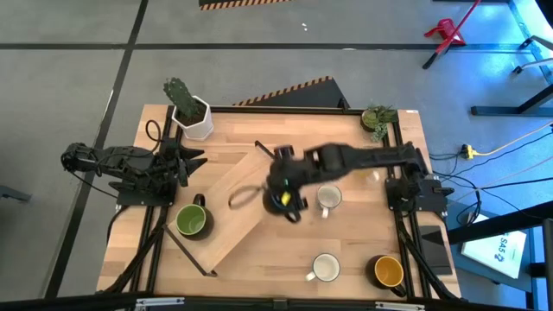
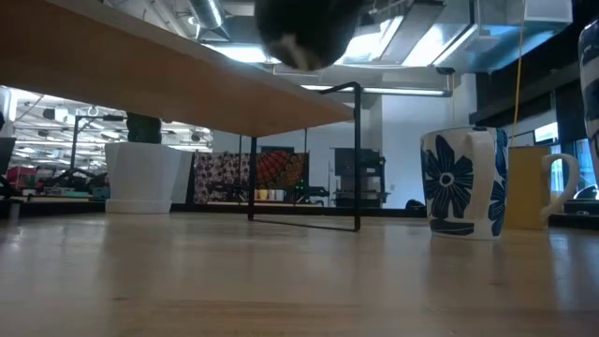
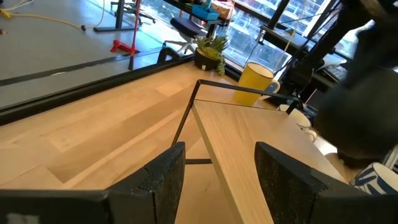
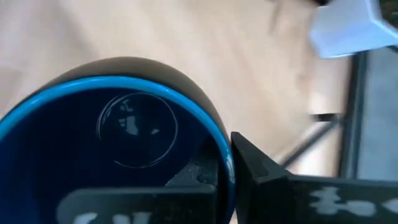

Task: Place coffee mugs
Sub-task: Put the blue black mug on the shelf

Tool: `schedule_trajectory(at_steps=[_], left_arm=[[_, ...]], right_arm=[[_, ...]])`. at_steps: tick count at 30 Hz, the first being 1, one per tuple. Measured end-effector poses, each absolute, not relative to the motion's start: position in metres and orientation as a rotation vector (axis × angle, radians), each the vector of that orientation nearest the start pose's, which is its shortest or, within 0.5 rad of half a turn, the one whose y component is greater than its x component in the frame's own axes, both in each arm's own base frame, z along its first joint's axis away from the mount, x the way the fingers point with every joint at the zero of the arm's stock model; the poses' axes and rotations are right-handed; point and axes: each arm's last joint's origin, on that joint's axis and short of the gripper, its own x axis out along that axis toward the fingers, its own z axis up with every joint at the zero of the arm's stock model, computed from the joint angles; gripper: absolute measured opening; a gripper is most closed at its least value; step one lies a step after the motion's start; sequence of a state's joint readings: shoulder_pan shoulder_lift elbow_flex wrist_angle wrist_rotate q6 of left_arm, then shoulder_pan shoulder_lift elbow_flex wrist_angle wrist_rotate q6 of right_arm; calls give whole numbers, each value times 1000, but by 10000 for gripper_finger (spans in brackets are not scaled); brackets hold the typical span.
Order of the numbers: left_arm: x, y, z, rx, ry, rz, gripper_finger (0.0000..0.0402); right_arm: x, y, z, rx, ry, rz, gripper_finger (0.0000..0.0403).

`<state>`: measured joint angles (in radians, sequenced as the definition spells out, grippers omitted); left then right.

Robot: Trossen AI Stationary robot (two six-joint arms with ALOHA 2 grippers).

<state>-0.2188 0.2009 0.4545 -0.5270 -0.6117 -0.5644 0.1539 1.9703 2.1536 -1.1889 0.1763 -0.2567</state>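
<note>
We pick up at the right pincer (image 1: 285, 200), out over the middle of the tabletop (image 1: 251, 142), and in the right wrist view it is clamped on the rim of the dark blue mug (image 4: 118, 134), one finger (image 4: 261, 168) pressed against the mug's outer wall, bright blue lip around a dark inside. In the low view that mug (image 2: 304, 33) hangs clear above the wood, carried in the air. Just beside the pincer, towards the right edge, we have a white mug (image 1: 328, 198) standing on the tabletop. Nearer the front edge sits a second white mug (image 1: 325, 268), and the yellow-orange mug (image 1: 388, 271) stands by the front right corner. Right under the pincer's reach runs a long slanted wooden shelf (image 1: 246, 207) on a thin black frame, crossing the middle of the tabletop. Over by the left edge, the green mug (image 1: 192, 219) sits on that shelf. Our left pincer (image 1: 186, 164) waits at the left edge, and the left wrist view shows its fingers (image 3: 163, 177) spread well apart, holding nothing. At the back left corner stands the white pot with a cactus (image 1: 192, 114), and at the back right corner the small green potted plant (image 1: 378, 117).
</note>
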Motion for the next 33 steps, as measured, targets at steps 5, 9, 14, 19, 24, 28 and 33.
schedule_trajectory(at_steps=[5, 9, 14, 19, 24, 28, 33], left_arm=[[73, 1, 251, -443, 134, 449, 188], [73, 1, 251, -444, 133, 449, 188], [73, 1, 251, -444, 133, 449, 188], [73, 1, 252, -445, 127, 453, 188], [74, 1, 252, -448, 125, 453, 188], [74, 1, 253, -455, 114, 450, 188], [74, 1, 253, -457, 109, 449, 188]], right_arm=[[414, 23, 360, -432, 991, 83, 1], [423, 10, 357, -421, 950, 91, 1], [431, 8, 349, -434, 951, 118, 1], [433, 8, 347, -444, 943, 139, 3], [434, 8, 347, -452, 934, 144, 25], [435, 9, 347, -471, 927, 153, 46], [437, 8, 348, -479, 905, 143, 81]])
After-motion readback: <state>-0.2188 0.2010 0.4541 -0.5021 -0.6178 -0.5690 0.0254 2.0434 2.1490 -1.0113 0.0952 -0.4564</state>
